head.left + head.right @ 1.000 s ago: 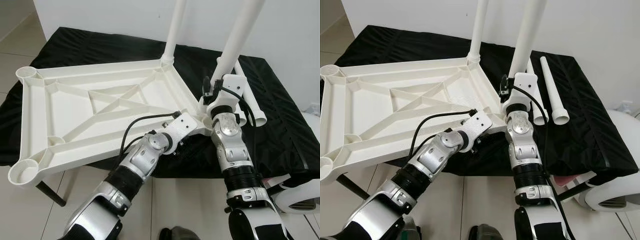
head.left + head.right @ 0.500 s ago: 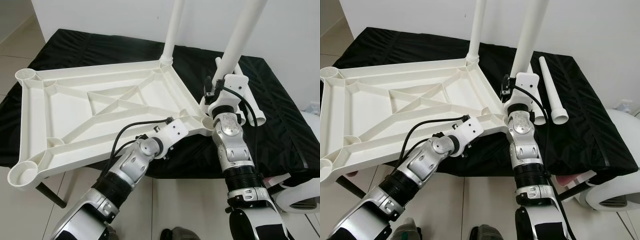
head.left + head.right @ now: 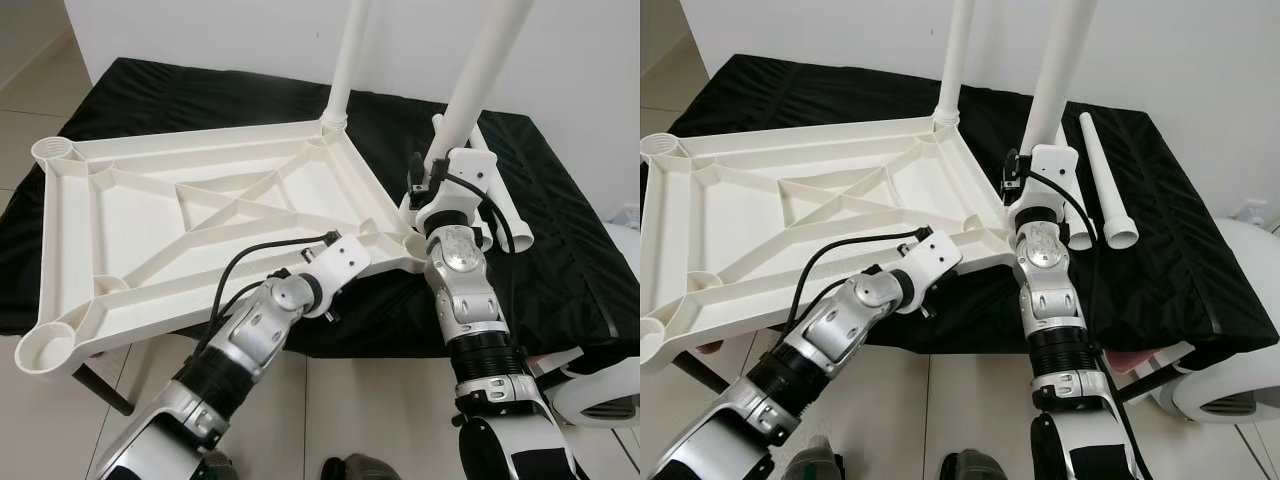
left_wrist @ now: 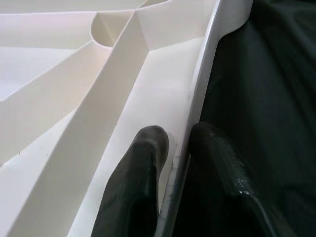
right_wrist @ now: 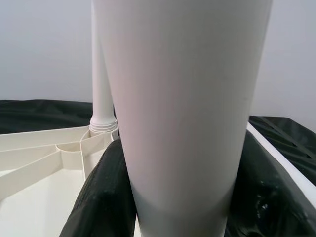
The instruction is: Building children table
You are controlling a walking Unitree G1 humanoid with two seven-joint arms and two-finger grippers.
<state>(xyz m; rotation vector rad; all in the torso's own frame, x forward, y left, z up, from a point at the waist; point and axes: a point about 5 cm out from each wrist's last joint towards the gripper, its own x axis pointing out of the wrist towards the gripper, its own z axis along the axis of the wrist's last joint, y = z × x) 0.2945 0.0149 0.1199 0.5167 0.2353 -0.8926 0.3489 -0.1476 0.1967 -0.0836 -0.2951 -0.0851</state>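
With the left claw (image 4: 173,163) pinched on the rim of the upturned tabletop (image 3: 200,215) overhanging the black table (image 3: 560,250) and the right claw (image 3: 437,190) clamped on the near leg (image 3: 480,75), a crooked twist could keep that leg from seating

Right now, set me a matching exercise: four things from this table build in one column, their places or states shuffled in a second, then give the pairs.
Things:
1. left gripper
2. right gripper
3. far leg
4. loose legs

States:
A. lying flat on the black cloth
B. standing upright in the far corner socket of the tabletop
C. clamped round the near upright leg
D. pinching the tabletop's rim, one finger inside, one outside

Pairs: 1-D, 2-C, 3-B, 4-A
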